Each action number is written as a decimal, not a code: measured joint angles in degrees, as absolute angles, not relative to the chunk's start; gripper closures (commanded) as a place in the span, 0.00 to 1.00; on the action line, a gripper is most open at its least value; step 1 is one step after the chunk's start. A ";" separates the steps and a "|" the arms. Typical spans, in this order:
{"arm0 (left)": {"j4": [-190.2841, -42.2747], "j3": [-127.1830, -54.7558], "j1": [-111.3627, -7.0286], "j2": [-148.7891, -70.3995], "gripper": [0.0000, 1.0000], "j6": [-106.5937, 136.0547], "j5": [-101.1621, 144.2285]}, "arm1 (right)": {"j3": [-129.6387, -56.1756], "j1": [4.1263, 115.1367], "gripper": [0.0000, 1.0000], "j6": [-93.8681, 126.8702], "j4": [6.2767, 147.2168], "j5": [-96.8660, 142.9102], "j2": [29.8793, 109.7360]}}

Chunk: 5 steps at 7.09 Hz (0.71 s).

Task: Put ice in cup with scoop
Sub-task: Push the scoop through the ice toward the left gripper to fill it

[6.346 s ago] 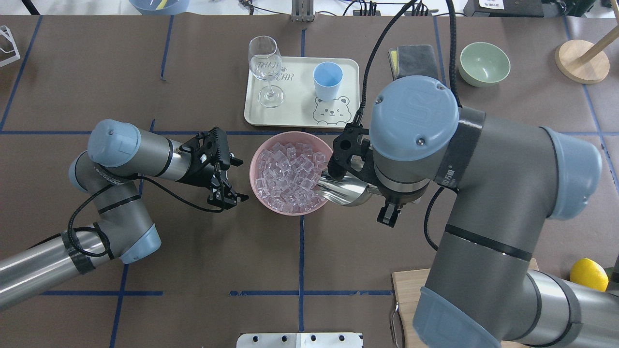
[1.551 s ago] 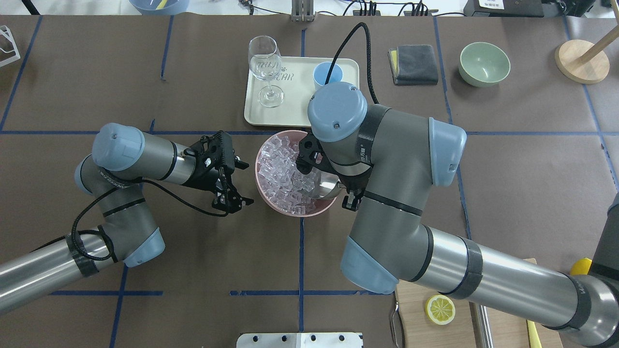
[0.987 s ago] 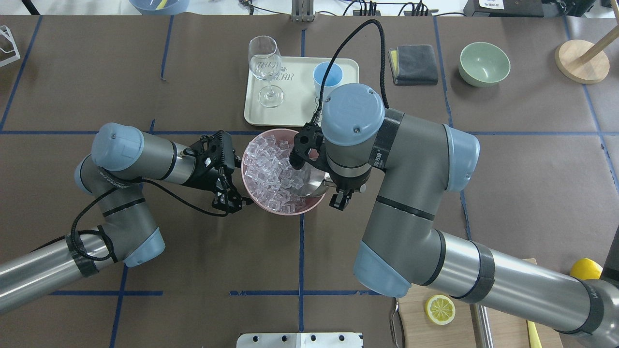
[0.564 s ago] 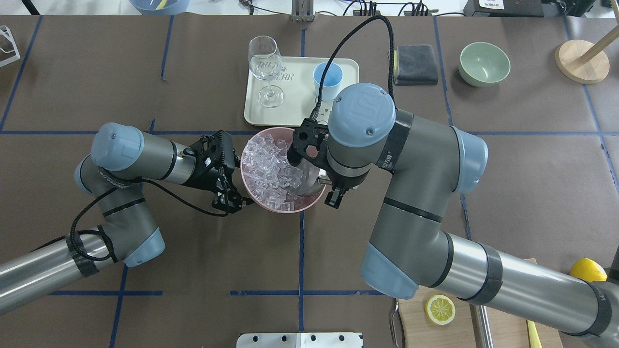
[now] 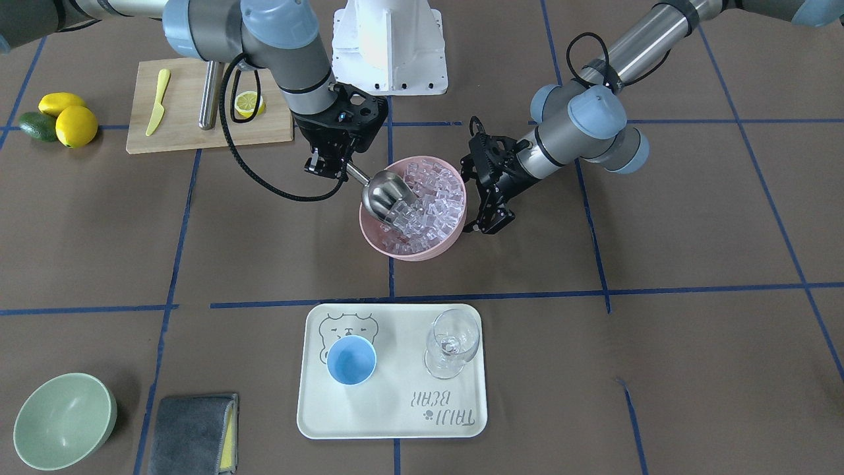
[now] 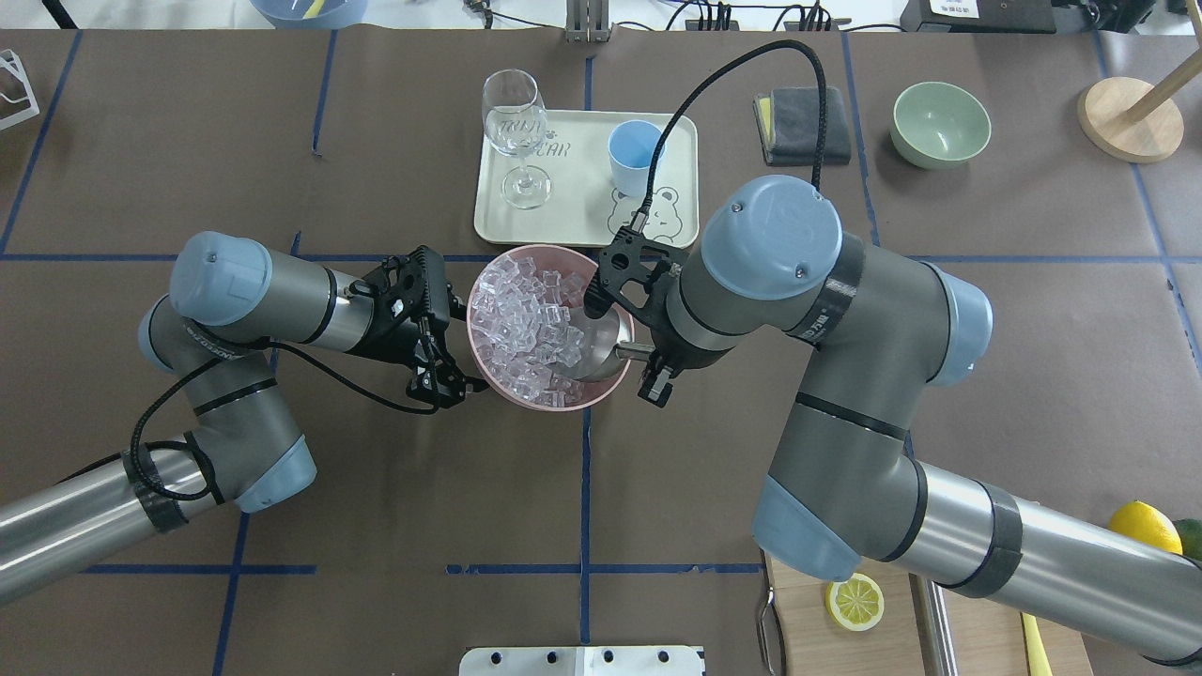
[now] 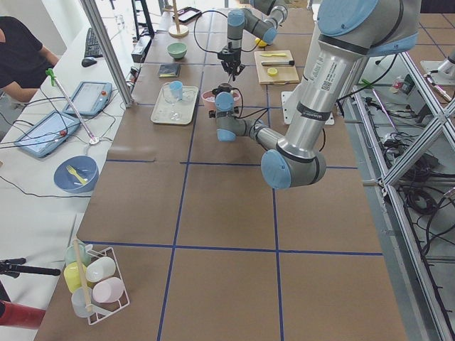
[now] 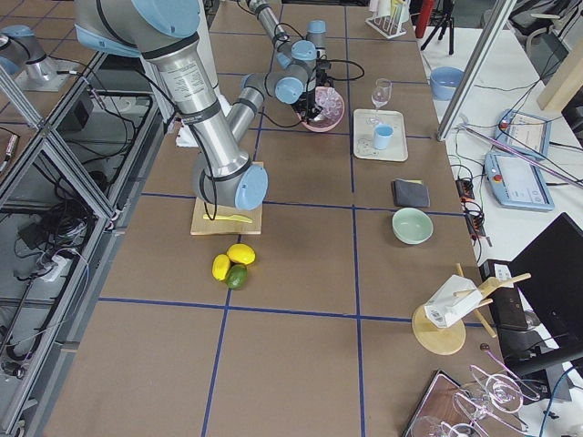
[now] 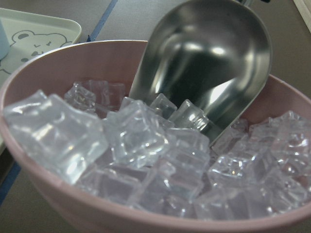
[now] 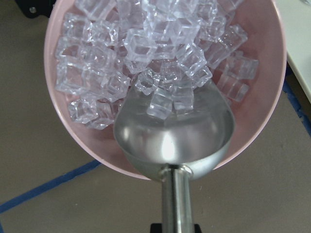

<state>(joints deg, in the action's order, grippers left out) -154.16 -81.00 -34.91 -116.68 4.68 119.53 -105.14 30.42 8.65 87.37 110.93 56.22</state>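
Clamps the right gripper (image 5: 331, 166) on the handle of the scoop (image 5: 389, 196), trough sunk among ice (image 5: 435, 194) in the pink bowl (image 5: 410, 254). Holds the left gripper (image 5: 479, 198), jaws spread wide, at the bowl's rim.

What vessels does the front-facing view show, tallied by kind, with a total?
Bowls: 2 (round pink bowl, pale green bowl)
Cups: 1 (small light-blue cup)
Glasses: 1 (clear stemmed wine glass)
Total: 4

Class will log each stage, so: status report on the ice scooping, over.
Right hand shut on scoop, trough in the ice, pink bowl. Left hand open at bowl's side. Cup empty on tray, wine glass beside it.
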 measured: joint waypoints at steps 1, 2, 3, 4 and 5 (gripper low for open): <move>-154.90 -81.02 -35.16 -116.50 0.00 4.66 119.69 | -105.43 30.49 1.00 10.28 83.64 111.39 57.93; -155.33 -81.03 -35.33 -116.42 0.00 4.66 119.78 | -105.45 30.48 1.00 11.93 79.61 111.67 59.67; -155.49 -81.03 -35.38 -116.39 0.00 4.66 119.82 | -105.35 30.45 1.00 13.25 76.65 111.81 60.83; -155.54 -81.03 -35.40 -116.37 0.00 4.66 119.83 | -105.26 30.43 1.00 14.75 74.07 111.90 61.53; -155.58 -81.03 -35.48 -116.37 0.00 4.66 119.86 | -105.14 30.35 1.00 16.67 71.02 112.02 62.18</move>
<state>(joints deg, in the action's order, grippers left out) -155.58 -81.03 -35.48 -116.37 4.66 119.86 -105.14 30.35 16.67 71.02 112.02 62.18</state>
